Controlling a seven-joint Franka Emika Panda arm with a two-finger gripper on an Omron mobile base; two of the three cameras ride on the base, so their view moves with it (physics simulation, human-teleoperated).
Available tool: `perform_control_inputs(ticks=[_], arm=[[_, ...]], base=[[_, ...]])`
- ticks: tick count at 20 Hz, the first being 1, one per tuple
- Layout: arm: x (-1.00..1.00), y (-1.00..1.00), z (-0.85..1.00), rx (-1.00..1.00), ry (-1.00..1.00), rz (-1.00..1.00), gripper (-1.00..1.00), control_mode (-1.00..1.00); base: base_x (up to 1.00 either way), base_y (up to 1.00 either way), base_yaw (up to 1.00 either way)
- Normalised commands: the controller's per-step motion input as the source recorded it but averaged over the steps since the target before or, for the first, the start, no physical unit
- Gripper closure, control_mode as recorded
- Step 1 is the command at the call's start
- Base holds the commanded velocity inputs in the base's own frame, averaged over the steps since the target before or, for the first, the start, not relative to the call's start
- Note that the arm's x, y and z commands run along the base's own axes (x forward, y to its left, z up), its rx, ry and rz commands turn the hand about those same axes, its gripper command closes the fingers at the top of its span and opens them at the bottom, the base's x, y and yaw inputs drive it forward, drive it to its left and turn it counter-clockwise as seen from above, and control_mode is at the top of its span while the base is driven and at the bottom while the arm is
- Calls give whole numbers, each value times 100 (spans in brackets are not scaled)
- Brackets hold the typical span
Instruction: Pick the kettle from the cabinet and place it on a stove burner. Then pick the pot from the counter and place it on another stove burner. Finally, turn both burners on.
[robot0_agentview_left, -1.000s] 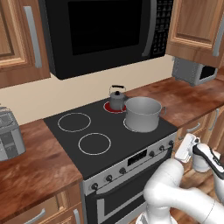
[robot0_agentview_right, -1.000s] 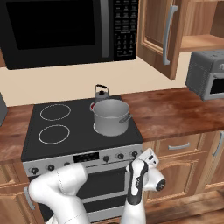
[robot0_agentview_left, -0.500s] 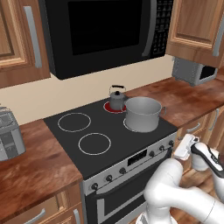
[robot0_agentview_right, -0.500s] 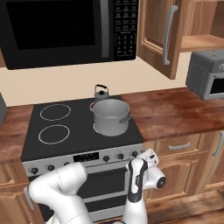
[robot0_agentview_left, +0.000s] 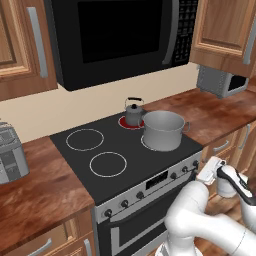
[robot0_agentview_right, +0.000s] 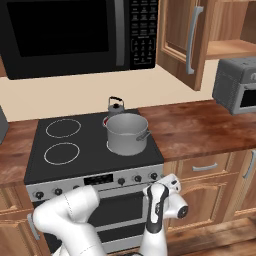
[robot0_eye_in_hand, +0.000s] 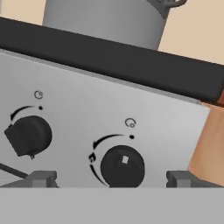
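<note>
The small grey kettle (robot0_agentview_left: 133, 112) (robot0_agentview_right: 115, 106) stands on the rear right burner (robot0_agentview_left: 124, 123), which glows red. The wide grey pot (robot0_agentview_left: 163, 130) (robot0_agentview_right: 126, 133) (robot0_eye_in_hand: 105, 19) sits on the front right burner of the black cooktop (robot0_agentview_left: 100, 145). My gripper (robot0_agentview_left: 204, 172) (robot0_agentview_right: 165, 184) (robot0_eye_in_hand: 111, 179) is open, low in front of the stove's right end. In the hand view its fingertips (robot0_eye_in_hand: 41, 178) flank the rightmost black knob (robot0_eye_in_hand: 122, 166) without touching it. A second knob (robot0_eye_in_hand: 28, 134) sits to the left. The cabinet (robot0_agentview_right: 182, 40) stands open above the counter (robot0_agentview_right: 200, 125).
A black microwave (robot0_agentview_left: 120, 35) hangs over the stove. A toaster (robot0_agentview_left: 10, 152) stands on the left counter and a grey toaster oven (robot0_agentview_right: 237, 85) (robot0_agentview_left: 220, 80) on the right. Wooden drawers (robot0_agentview_right: 205, 167) flank the oven front beside my arm.
</note>
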Motion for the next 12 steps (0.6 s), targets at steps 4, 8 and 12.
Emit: perform_control_inputs(ticks=[4,8,12], arm=[[13,-5,-11,3,0,0,-100,-100],[16,-2,-5,2,0,0,-100,-100],[16,-9,0,1,0,0,-100,-100]], base=[[0,0,0],[0,0,0],[0,0,0]])
